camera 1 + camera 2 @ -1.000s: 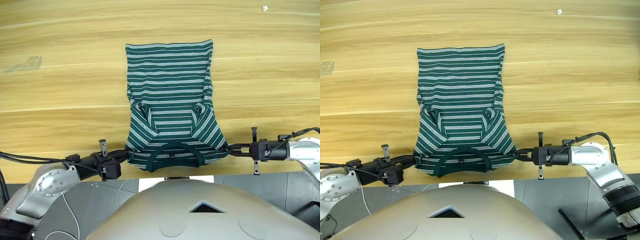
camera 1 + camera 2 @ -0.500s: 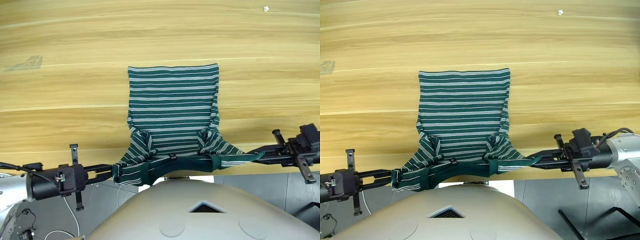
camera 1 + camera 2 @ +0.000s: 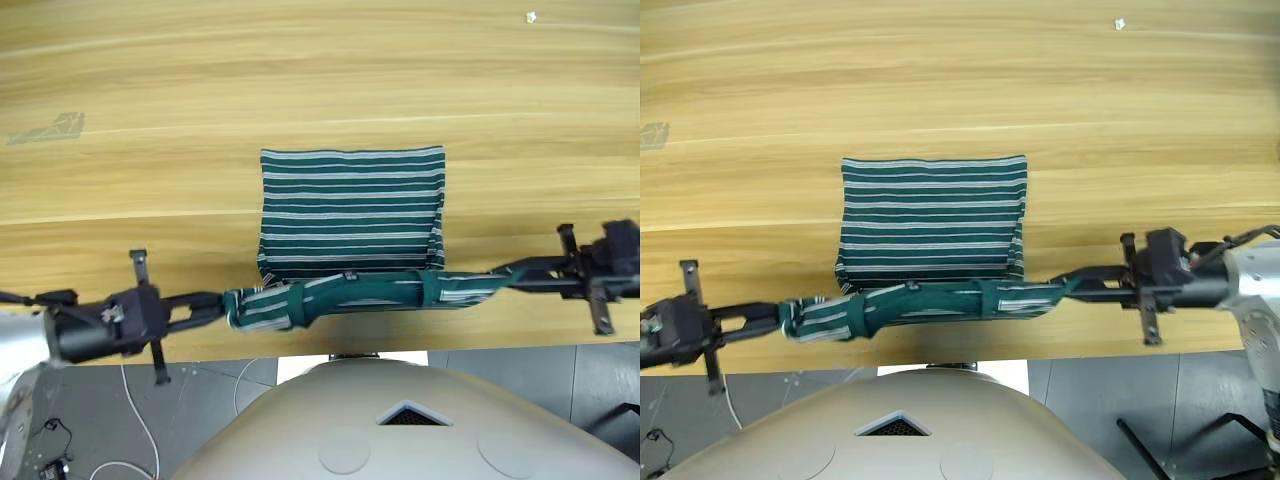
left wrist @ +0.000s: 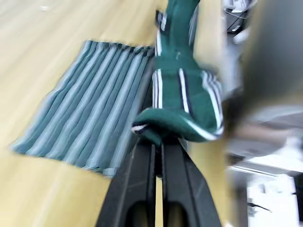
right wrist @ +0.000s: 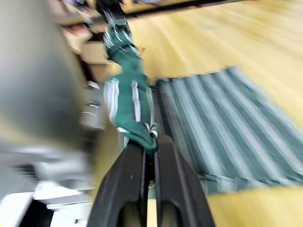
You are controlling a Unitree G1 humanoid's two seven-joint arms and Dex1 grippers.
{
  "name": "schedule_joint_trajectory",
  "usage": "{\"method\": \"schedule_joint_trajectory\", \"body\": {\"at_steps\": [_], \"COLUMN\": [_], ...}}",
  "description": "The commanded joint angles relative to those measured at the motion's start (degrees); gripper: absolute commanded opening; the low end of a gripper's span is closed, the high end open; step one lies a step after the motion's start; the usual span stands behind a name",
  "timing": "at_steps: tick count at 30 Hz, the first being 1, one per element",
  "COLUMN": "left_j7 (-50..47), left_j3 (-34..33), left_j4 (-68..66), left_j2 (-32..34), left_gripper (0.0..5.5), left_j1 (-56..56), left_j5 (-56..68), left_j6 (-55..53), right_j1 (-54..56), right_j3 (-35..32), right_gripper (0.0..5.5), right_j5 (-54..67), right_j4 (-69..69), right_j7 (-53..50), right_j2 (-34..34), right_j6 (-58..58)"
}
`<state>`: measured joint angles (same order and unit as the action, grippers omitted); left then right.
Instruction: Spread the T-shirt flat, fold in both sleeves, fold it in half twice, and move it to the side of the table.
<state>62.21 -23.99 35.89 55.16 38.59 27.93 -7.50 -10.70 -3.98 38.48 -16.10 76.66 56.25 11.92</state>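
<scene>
Step in hand: I am judging this to be the first fold in half. The sleeves are already lying folded in, and I am carrying the collar end over toward the far hem.
Left gripper: the left gripper (image 3: 228,306) is clamping the left corner of the raised collar edge (image 3: 360,292), its fingers pinched on bunched cloth.
Right gripper: the right gripper (image 3: 497,284) is pinching the right corner in the same way, level with the other.
Garment position: the dark green, white-striped knit T-shirt (image 3: 350,210) is lying centrally on the pale wooden table (image 3: 300,70). Its far part is resting flat, and its near edge is hanging taut between the two grippers, just above the near table edge.
Next move: I am expecting to carry both corners far together, at equal height and tension, lay them on the far hem, then release.
Material: the fabric is soft, thin jersey. It is sagging slightly mid-span and rolling into a rope where it is stretched.
Shape: the flat portion is forming a tidy rectangle with straight sides.
Table surface: it is smooth, with the grain running left to right, so I am expecting the cloth to slide if dragged.
</scene>
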Motion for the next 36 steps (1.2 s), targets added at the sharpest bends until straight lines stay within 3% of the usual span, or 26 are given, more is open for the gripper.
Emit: {"method": "schedule_joint_trajectory", "body": {"at_steps": [1,8,17,18,22,26,31,36], "left_j7": [-10.2,-20.2,-21.6,-21.4,-23.9,-37.5,-44.0,-43.2], "left_j3": [9.2,20.6,25.6,25.8,24.6,19.3,11.8,11.6], "left_j4": [-5.0,-16.8,-29.1,-29.3,-31.3,-40.7,-46.1,-41.4], "left_j2": [-4.6,-13.3,-19.0,-19.0,-20.8,-26.7,-30.2,-31.6], "left_gripper": [0.0,0.0,0.0,0.26,0.84,1.52,1.52,1.52], "left_j1": [-14.5,-31.5,-39.6,-39.4,-40.0,-44.7,-45.7,-42.6], "left_j5": [-5.0,-11.7,-16.2,-16.4,-16.7,-18.8,-15.6,-15.3], "left_j6": [-5.4,-10.4,-8.0,-7.7,-8.2,-8.2,-7.7,-6.0], "right_j1": [15.1,30.3,33.0,33.2,34.0,36.7,36.1,32.7], "right_j3": [7.2,10.1,11.0,11.3,10.2,8.7,8.6,9.7], "right_gripper": [0.0,0.0,0.0,0.0,0.83,1.6,1.6,1.6], "right_j5": [-12.5,-24.1,-27.8,-28.1,-29.3,-34.6,-38.0,-32.6], "right_j4": [12.9,33.9,43.4,43.9,46.6,53.3,56.6,50.9], "right_j7": [-5.9,-14.1,-14.1,-13.9,-16.8,-28.5,-34.9,-27.3], "right_j2": [-8.4,-20.0,-24.0,-24.2,-25.3,-26.2,-27.3,-30.0], "right_j6": [-5.3,-16.5,-22.2,-22.1,-22.7,-27.8,-33.6,-37.8]}}
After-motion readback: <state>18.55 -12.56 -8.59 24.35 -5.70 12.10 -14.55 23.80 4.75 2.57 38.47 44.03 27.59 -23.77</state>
